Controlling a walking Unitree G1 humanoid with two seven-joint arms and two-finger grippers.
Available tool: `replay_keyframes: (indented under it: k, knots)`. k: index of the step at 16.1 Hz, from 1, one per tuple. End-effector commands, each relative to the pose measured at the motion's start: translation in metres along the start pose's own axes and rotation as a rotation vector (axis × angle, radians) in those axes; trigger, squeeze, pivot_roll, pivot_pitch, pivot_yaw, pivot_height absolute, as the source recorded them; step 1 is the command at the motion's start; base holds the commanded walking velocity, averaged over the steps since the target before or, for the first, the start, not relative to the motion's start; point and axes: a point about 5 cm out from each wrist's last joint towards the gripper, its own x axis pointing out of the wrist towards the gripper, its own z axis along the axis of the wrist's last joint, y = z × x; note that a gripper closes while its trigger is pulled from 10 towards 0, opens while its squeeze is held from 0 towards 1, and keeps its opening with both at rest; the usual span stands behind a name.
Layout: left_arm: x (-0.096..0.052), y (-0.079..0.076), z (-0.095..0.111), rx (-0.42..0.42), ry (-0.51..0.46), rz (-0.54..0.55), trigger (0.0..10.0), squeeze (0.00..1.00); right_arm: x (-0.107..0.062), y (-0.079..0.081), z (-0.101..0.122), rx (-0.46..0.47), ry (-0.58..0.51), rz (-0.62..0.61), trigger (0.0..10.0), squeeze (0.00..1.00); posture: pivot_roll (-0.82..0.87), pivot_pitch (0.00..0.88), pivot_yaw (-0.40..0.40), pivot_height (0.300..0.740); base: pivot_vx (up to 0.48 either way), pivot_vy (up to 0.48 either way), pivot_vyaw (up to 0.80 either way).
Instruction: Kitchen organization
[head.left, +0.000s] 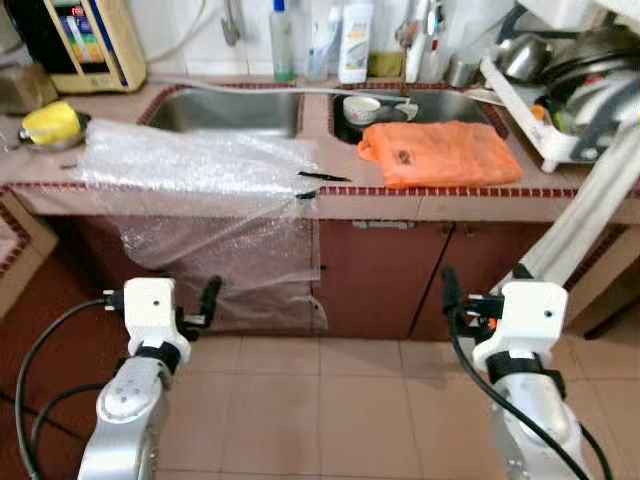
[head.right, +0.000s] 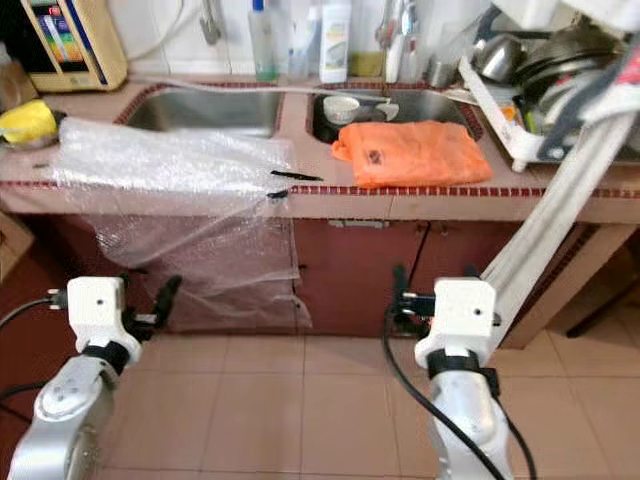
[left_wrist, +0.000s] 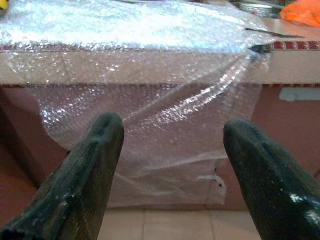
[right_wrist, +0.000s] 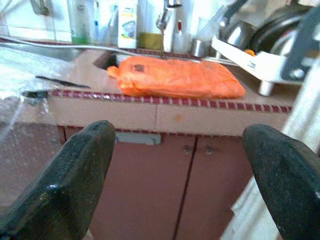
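Observation:
A clear bubble wrap sheet (head.left: 190, 165) lies on the tiled counter in front of the left sink and hangs down over the cabinet front (left_wrist: 165, 125). An orange plastic bag (head.left: 440, 152) rests flat on the counter edge before the right sink (right_wrist: 175, 77). Between them lies a thin black utensil (head.left: 322, 177). My left gripper (head.left: 208, 296) is held low in front of the hanging wrap, open and empty (left_wrist: 172, 132). My right gripper (head.left: 450, 290) is slightly higher, before the cabinet doors, below the bag, also open and empty (right_wrist: 177, 137).
A double sink (head.left: 225, 110) holds a white bowl (head.left: 362, 108) in its right basin. Bottles (head.left: 355, 40) stand behind it. A dish rack (head.left: 560, 95) with pans is at the right, with a white cloth hanging in front of it. A yellow object (head.left: 50, 122) sits at far left.

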Motion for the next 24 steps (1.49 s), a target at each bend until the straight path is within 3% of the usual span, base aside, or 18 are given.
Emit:
replay_keyframes:
  k: [1,4,13,14,18,24]
  knots:
    - [0.000,-0.001,0.003,0.004,-0.002,-0.017,10.0,0.00,0.000,-0.001,-0.002,-0.010,0.008,-0.005,10.0,0.00,0.01,0.071,0.034,0.740,0.000,0.480,0.00]
    - [0.001,-0.005,0.002,-0.001,0.011,-0.038,10.0,0.00,0.001,0.005,0.000,-0.054,-0.009,0.022,10.0,0.00,0.01,0.072,0.039,0.740,0.000,0.480,0.00]
    - [-0.001,-0.008,0.003,0.031,0.002,-0.057,10.0,0.00,-0.002,0.017,0.003,-0.001,-0.015,0.095,10.0,0.00,0.01,0.079,0.035,0.740,0.000,0.470,0.00]
    - [-0.001,-0.008,0.006,0.061,-0.017,-0.050,10.0,0.00,-0.001,0.016,0.003,-0.015,-0.019,0.094,10.0,0.00,0.01,0.077,0.030,0.740,0.000,0.000,0.00]
    - [0.003,-0.014,0.018,0.047,-0.073,-0.041,10.0,0.00,0.003,0.012,0.007,-0.101,-0.040,0.071,10.0,0.00,0.02,0.066,0.012,0.740,0.000,0.000,0.00]
    - [0.006,-0.021,0.026,0.007,-0.105,-0.044,10.0,0.00,0.011,0.008,0.011,-0.091,-0.072,0.048,10.0,0.00,0.02,0.045,-0.001,0.740,0.000,0.000,0.00]
